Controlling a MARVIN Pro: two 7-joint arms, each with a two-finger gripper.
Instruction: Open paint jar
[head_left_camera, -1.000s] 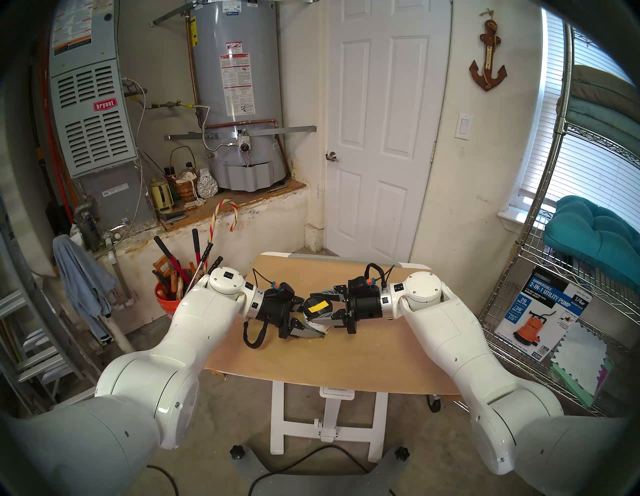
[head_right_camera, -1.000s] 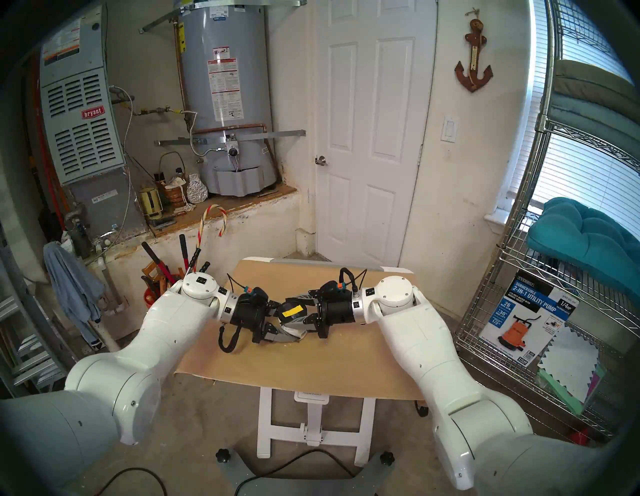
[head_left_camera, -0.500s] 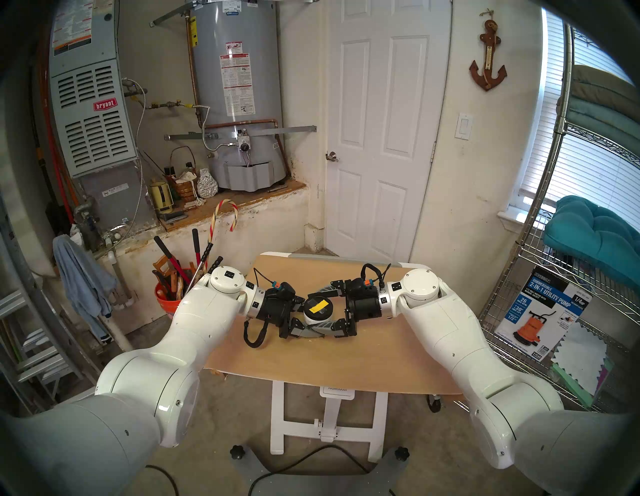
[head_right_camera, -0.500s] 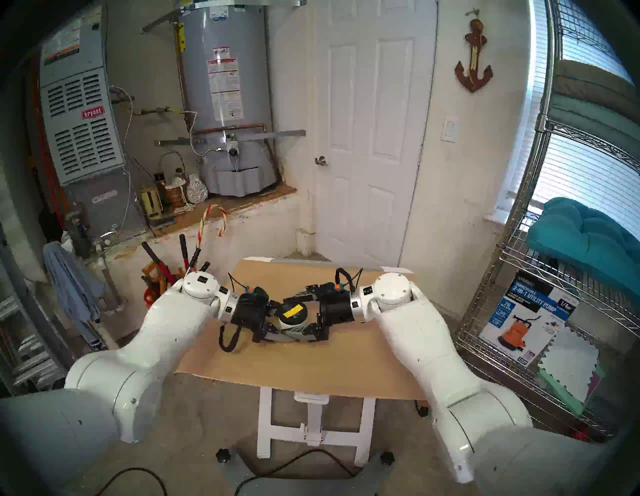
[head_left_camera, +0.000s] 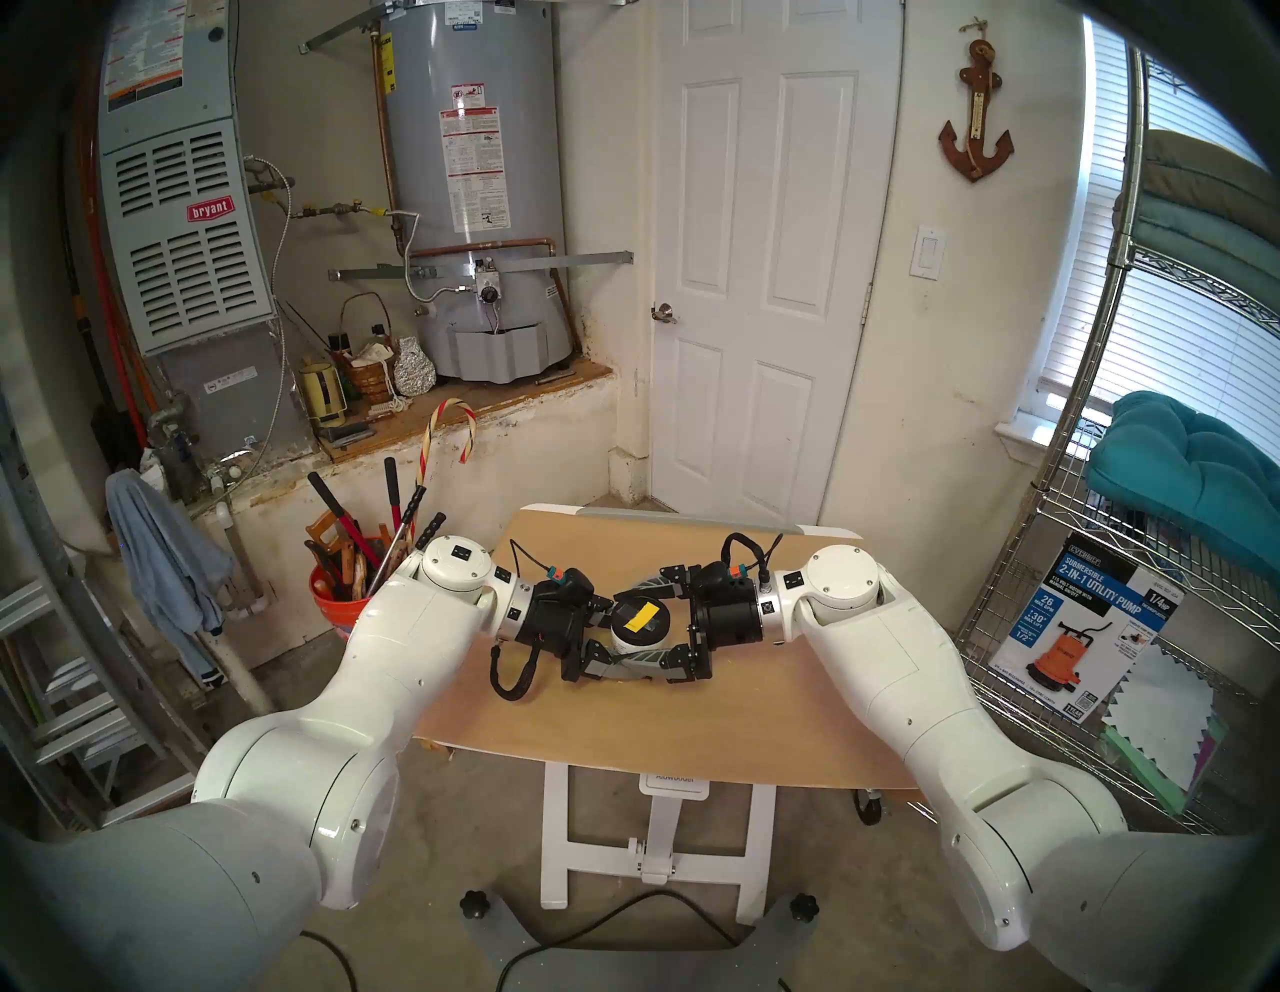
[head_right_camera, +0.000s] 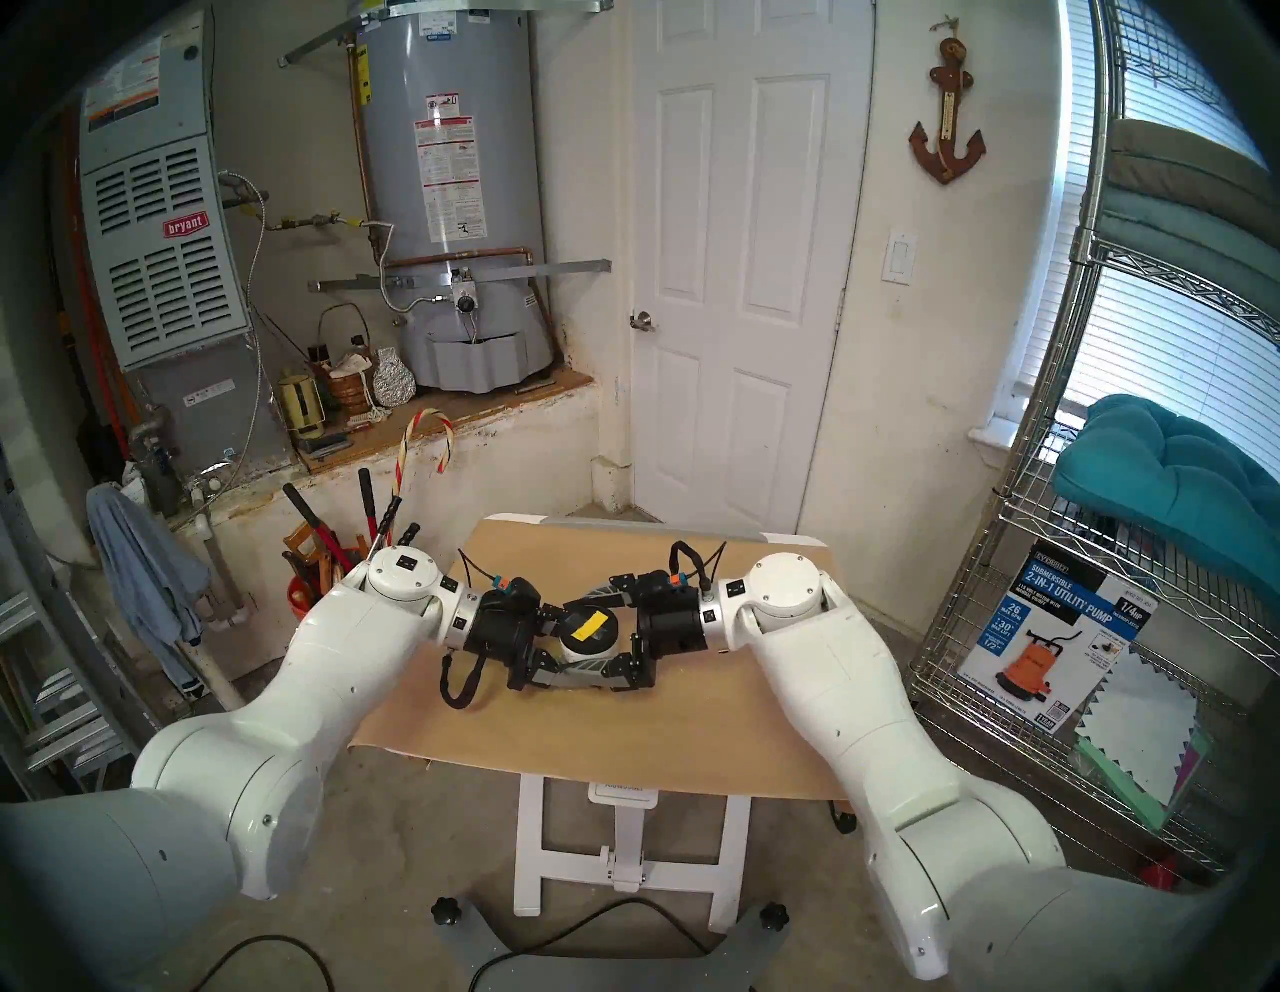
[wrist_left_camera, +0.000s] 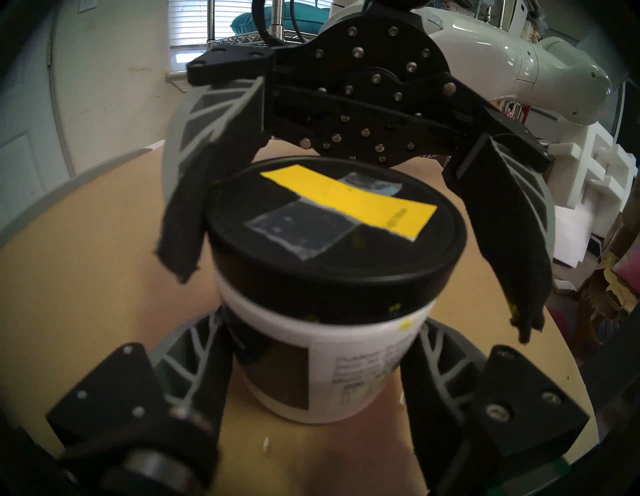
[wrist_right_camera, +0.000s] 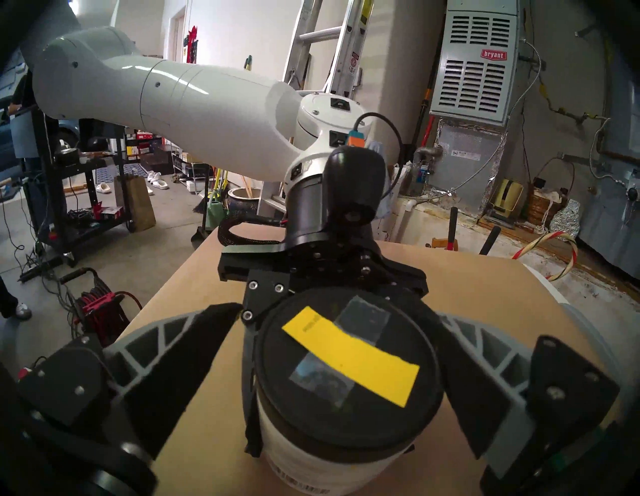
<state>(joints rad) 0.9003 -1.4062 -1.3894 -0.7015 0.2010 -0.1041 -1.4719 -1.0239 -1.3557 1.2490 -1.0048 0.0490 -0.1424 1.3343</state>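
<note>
Between the two facing grippers, the paint jar (head_left_camera: 638, 636) stands upright on the table (head_left_camera: 762, 720). Left gripper (wrist_left_camera: 313, 374) clamps its white body; right gripper (wrist_right_camera: 332, 377) stands spread, fingers flanking the black lid (wrist_right_camera: 349, 374) without touching, so the lid sits squarely within its reach.

The paint jar (wrist_left_camera: 322, 350) is small, round and white, with a printed label on its side. It stands upright near the middle of the tan surface (head_left_camera: 692, 720). Its black round lid (wrist_right_camera: 349, 377) is still on top, and a yellow tape strip (wrist_left_camera: 349, 201) lies flat across the lid, over a clear shiny patch.
</note>
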